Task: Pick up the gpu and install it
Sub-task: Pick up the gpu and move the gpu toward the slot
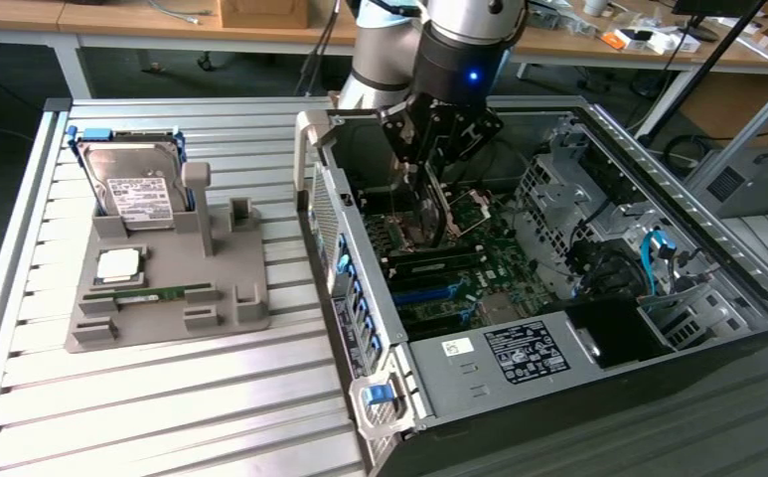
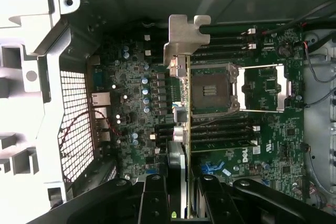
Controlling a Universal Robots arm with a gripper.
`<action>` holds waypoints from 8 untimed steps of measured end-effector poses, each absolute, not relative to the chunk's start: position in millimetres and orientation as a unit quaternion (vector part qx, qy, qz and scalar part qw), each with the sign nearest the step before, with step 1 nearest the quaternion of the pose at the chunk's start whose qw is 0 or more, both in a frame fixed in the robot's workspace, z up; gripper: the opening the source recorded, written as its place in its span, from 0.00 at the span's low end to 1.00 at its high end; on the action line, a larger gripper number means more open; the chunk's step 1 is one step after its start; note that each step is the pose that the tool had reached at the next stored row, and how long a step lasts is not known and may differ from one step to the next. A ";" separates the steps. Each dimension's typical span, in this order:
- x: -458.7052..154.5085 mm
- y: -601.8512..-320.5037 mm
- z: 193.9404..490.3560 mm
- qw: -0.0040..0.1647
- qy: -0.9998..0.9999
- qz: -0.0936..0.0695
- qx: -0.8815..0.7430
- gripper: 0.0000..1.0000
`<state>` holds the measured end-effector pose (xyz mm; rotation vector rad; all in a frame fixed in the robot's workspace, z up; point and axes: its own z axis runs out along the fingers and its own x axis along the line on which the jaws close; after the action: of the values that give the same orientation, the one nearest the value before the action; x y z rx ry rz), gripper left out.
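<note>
**A:** We're inside the open computer case (image 1: 417, 397), which lies on its side along the worktop (image 1: 158, 397) edge on the exterior view's right. The gripper (image 1: 433, 164) is down in there, jaws clamped on the gpu (image 1: 434, 209).

**B:** Held how?

**A:** On edge, board upright, pinched across its thin faces. I'd say that's deliberate: the lower edge points at the motherboard (image 1: 490, 258), which is how a card has to meet a slot.

**B:** And the wrist view?

**A:** It looks straight down the card. The gpu (image 2: 184, 93) is a thin line running out from between the fingers (image 2: 155, 192), with its silver bracket (image 2: 185, 38) at the far end, towards the far side wall of the case. That doesn't fit yet, since the bracket belongs at the back opening.

**B:** Is it seated?

**A:** I can't tell. The card stands over the motherboard (image 2: 131, 103), just beside the CPU socket (image 2: 210, 87), but the contact edge is hidden, so whether it touches a slot is anyone's guess.

**B:** Anything on the worktop?

**A:** The grey holder (image 1: 172, 298) sits towards the edge on the exterior view's left, well apart from the case. It props up a hard drive (image 1: 138, 189) at its far end and carries a memory stick (image 1: 152, 294) lying flat nearer the front.
</note>
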<state>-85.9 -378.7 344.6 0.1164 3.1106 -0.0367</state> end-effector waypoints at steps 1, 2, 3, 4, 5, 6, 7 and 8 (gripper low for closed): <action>-85.6 -378.7 344.3 0.014 0.999 -0.012 0.037 0.27; -85.3 -378.7 344.0 0.014 0.999 -0.012 0.037 0.27; -85.0 -378.7 343.7 0.014 0.999 -0.012 0.037 0.27; -84.4 -378.7 343.2 0.014 0.999 -0.012 0.037 0.27; -84.1 -378.7 342.9 0.014 0.999 -0.012 0.037 0.27; -83.7 -378.7 342.6 0.014 0.999 -0.012 0.037 0.27; -83.2 -378.8 342.2 0.014 0.999 -0.012 0.037 0.27; -82.9 -378.7 342.0 0.014 0.999 -0.012 0.037 0.27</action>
<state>-82.9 -378.7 342.0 0.1165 3.1106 -0.0378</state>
